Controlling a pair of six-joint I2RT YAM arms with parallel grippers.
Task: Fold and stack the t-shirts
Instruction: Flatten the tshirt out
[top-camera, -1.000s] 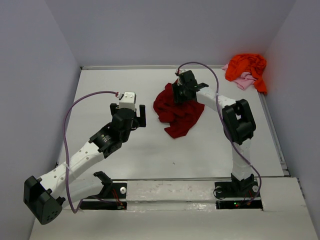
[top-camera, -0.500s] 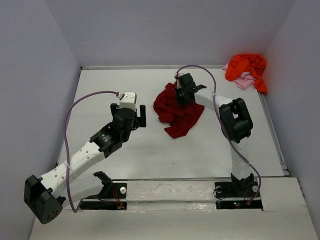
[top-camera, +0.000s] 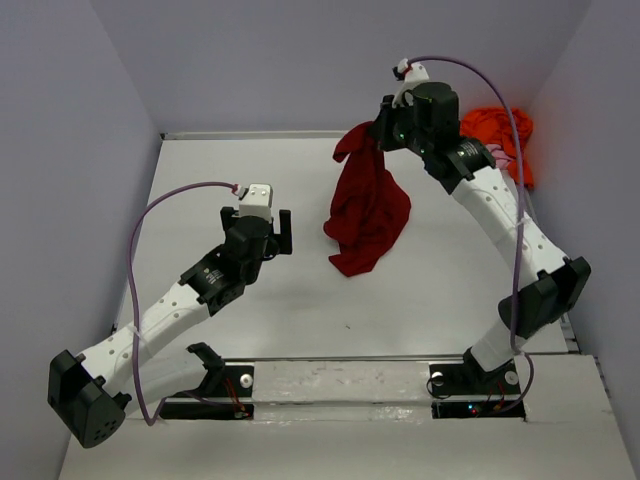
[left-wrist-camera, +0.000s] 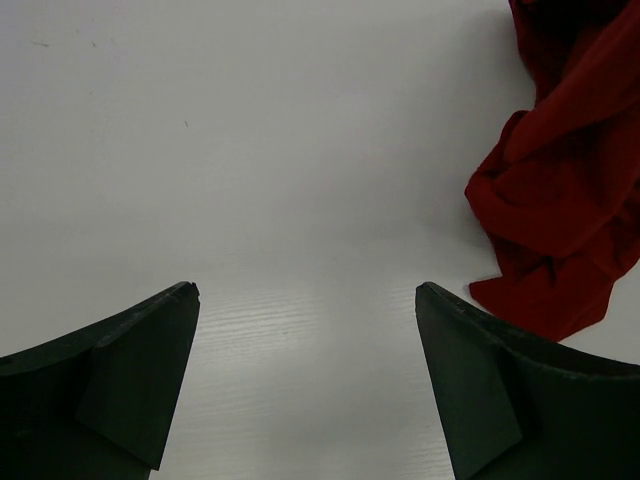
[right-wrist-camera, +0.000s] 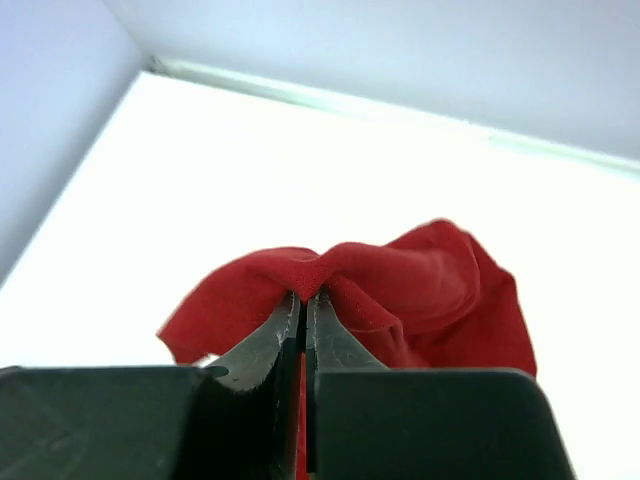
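The right arm (top-camera: 500, 210) reaches high and far over the back of the counter (top-camera: 300, 300), its links bent sharply at the elbow. The right fingers (right-wrist-camera: 300, 335) are nearly closed, with only cloth between them. They pinch a fold of the crimson t-shirt (top-camera: 368, 205) and hold it up. The cloth hangs from them in a long crumpled drape, and its lower end rests on the counter near the middle.

The left arm (top-camera: 170, 305) leans low and forward from its base, with the wrist bent toward the middle of the counter. The left fingers (left-wrist-camera: 110, 380) stand fully apart and hold nothing. In the left wrist view there is only bare counter between them, and the hanging crimson cloth is off to their right, not touching.

The counter is white and flat. It is closed in by plain pale grey-lilac walls (top-camera: 300, 60) on the left, the back and the right. A white mounting strip (top-camera: 340, 375) at the near edge carries both bases.

I can count two arms — each with a purple cable (top-camera: 150, 225) looping from the wrist — and three t-shirts. One is the crimson t-shirt in the grip. The others are a bright orange t-shirt (top-camera: 497, 125) and a pink one, which lie bunched in the far right corner, partly behind the right arm and well apart from the crimson one.
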